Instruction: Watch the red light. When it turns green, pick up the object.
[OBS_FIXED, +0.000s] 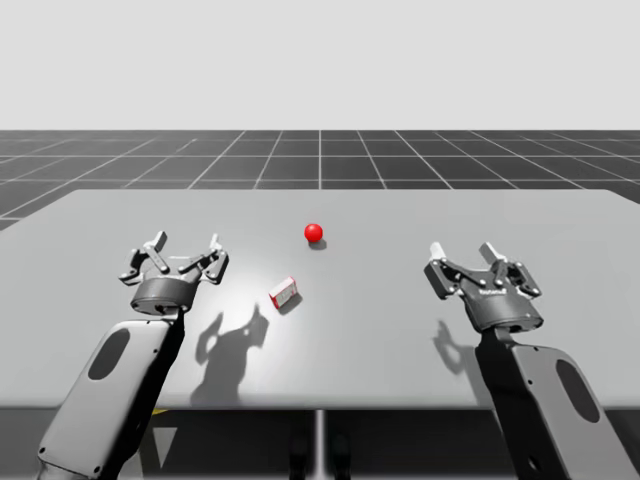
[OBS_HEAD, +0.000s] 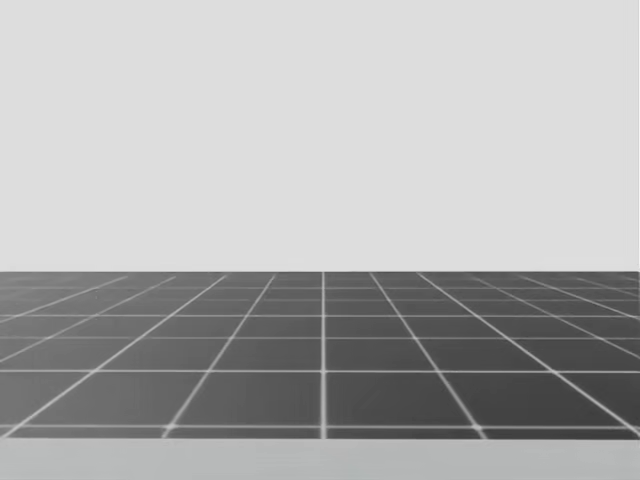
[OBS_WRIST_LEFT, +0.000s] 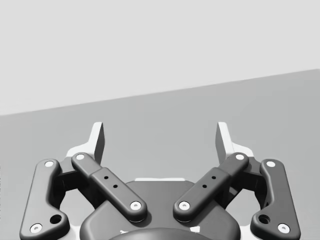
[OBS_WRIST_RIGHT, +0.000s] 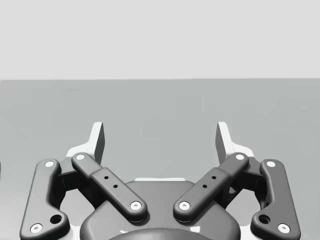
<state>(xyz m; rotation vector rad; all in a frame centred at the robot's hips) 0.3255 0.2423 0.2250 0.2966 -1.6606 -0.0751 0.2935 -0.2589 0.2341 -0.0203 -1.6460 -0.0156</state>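
While the light (OBS_FIXED: 313, 233) is red I should wait, left claw (OBS_FIXED: 186, 246) and right claw (OBS_FIXED: 462, 251) wide open and empty, ready for the box (OBS_FIXED: 284, 292) at its seven o'clock.

high view overlooks the table (OBS_FIXED: 560, 215), wrist views skim it, head faces floor (OBS_HEAD: 320, 350) beyond.

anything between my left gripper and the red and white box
Nothing visible. Only bare table lies between the left gripper, jaws open, and the red and white box; the red light sits beyond the box.
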